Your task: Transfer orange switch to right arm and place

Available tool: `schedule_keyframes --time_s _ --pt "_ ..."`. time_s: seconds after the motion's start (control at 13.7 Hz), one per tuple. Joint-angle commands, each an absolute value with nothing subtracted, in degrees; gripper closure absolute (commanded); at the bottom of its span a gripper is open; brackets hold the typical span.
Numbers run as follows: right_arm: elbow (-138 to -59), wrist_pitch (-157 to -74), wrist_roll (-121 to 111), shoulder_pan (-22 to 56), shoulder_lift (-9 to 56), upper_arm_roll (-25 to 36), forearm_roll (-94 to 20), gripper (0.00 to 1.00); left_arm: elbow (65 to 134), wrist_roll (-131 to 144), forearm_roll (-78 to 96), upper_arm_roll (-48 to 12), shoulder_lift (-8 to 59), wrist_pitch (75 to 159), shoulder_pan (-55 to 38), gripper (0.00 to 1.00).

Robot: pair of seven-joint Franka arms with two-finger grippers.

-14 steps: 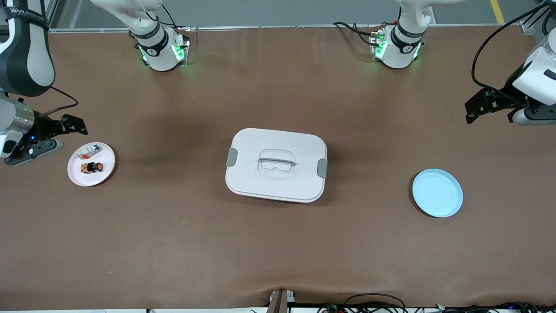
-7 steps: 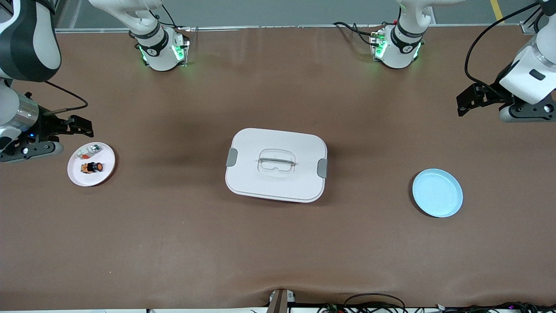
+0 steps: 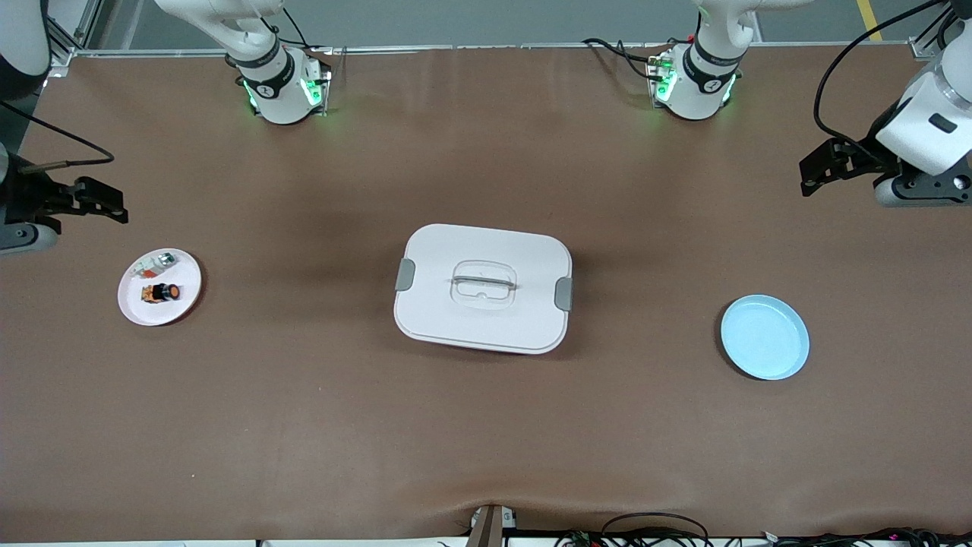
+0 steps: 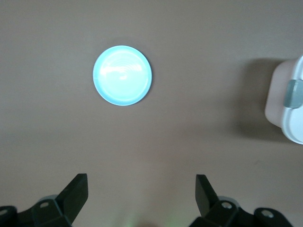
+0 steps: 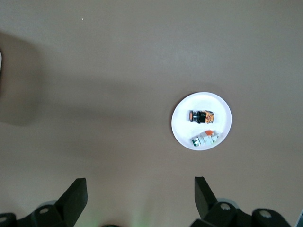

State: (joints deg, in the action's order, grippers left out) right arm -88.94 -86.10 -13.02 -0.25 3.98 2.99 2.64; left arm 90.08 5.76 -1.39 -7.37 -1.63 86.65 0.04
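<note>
Brown table (image 3: 304, 425); right wrist resolves orange switch (image 5: 200, 116).

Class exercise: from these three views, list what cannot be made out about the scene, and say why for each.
- Lidded white box: contents hidden by its lid, front view.
- Orange switch on the white plate: markings too small, front and right wrist views.
- Small white-and-silver part: too small to identify.
- Right tool: arm cut by the front view's edge.

Robotics lab, two bolted arm bases (image 3: 281, 87) w/ green LEDs, brown table mat (image 3: 486, 425), loose cabling (image 3: 653, 528)
</note>
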Motion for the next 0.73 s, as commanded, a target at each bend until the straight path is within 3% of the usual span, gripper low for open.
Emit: schedule_keyframes --time_s 0.0,0.66 --pt "-85.79 -82.80 -9.68 -1.23 4.75 3.08 0.71 0.00 89.91 4.92 0.53 -7.12 -2.64 84.73 0.53 0.00" --pt "-85.52 -82.01 -3.96 -1.84 4.04 3.16 -1.49 0.00 90.35 4.92 -0.26 -7.03 -4.48 85.08 0.53 0.00"
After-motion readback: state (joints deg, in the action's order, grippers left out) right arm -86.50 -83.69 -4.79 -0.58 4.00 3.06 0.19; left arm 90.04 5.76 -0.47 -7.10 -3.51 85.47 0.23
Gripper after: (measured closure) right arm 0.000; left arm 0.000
